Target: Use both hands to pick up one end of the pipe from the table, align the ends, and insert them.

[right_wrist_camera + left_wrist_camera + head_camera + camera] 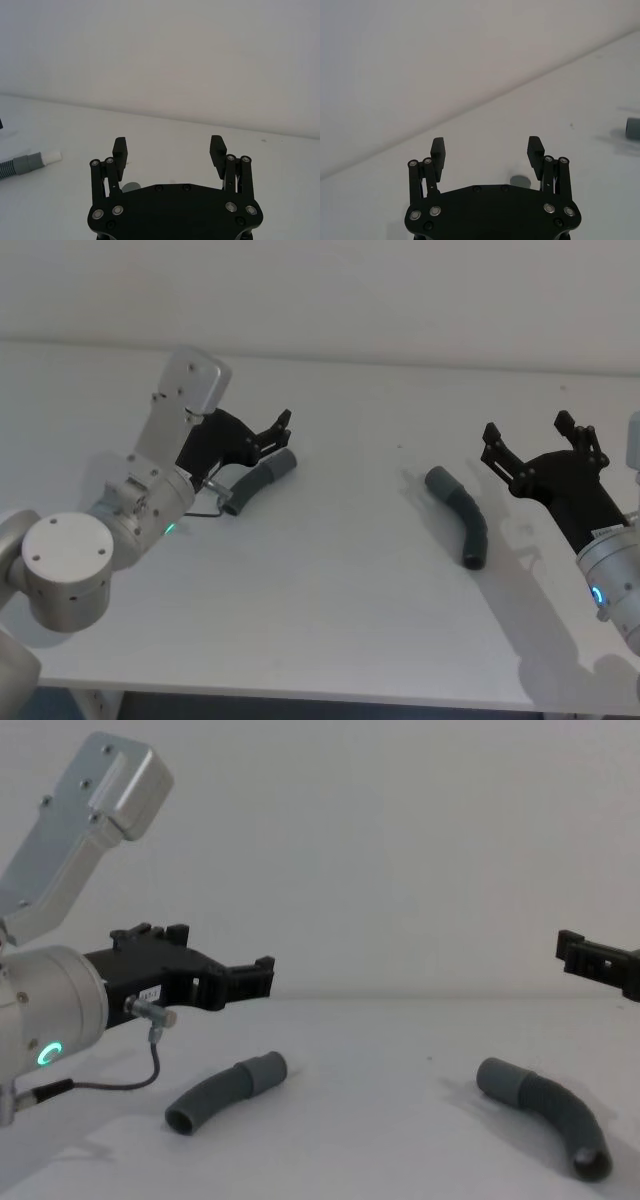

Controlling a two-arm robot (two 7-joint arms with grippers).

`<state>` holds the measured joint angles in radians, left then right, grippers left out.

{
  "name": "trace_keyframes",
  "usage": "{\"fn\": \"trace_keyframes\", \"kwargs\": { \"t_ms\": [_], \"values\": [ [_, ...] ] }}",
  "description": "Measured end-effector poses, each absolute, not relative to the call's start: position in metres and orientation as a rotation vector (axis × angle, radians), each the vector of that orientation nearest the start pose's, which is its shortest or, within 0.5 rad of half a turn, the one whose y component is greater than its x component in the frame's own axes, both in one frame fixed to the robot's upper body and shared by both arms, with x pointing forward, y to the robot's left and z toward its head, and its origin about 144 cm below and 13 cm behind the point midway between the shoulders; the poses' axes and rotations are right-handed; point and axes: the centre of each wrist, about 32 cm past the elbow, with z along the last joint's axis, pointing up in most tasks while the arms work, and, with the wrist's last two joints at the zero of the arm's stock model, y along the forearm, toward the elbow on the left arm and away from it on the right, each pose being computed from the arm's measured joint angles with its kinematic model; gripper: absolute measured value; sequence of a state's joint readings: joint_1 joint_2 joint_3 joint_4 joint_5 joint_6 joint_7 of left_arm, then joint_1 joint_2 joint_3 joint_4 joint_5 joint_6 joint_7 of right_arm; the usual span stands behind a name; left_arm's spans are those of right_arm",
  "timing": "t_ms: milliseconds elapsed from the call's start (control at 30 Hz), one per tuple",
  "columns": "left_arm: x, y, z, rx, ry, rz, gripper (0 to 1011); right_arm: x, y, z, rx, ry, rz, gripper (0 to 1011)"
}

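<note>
Two curved dark grey ribbed pipe pieces lie apart on the white table [340, 630]. The left pipe piece [258, 483] [224, 1093] points its lighter cuff end [284, 464] [263, 1072] toward the middle. In the right wrist view this cuff [27, 163] carries a white tip [50, 157]. My left gripper [277, 436] [258, 982] [487, 150] hovers open just above that piece, holding nothing. The right pipe piece [461, 515] [548, 1112] has its cuff end [439, 480] [497, 1078] at the far side. My right gripper [538, 443] [169, 150] stands open to its right, above the table.
The table's far edge [400, 358] meets a plain white wall. Bare surface [385, 1120] separates the two pieces. A thin cable [120, 1082] loops from the left wrist near the left piece. The table's front edge [330, 698] runs along the bottom of the head view.
</note>
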<state>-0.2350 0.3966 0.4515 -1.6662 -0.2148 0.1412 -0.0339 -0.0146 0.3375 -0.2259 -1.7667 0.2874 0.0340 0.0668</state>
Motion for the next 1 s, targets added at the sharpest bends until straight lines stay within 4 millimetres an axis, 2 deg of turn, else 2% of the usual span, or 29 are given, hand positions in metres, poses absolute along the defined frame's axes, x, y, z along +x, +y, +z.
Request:
{"fn": "trace_keyframes", "kwargs": {
  "t_ms": [333, 667, 1000],
  "values": [
    [0.489, 0.205, 1.231, 0.284, -0.148, 1.065, 1001, 0.443, -0.237, 1.189, 0.026, -0.075, -1.230, 1000],
    [0.498, 0.210, 1.249, 0.427, -0.110, 0.967, 1001, 0.443, -0.237, 1.189, 0.026, -0.075, -1.230, 1000],
    [0.508, 0.212, 1.256, 0.502, -0.068, 0.910, 1001, 0.443, -0.237, 1.189, 0.026, -0.075, -1.229, 1000]
  ]
}}
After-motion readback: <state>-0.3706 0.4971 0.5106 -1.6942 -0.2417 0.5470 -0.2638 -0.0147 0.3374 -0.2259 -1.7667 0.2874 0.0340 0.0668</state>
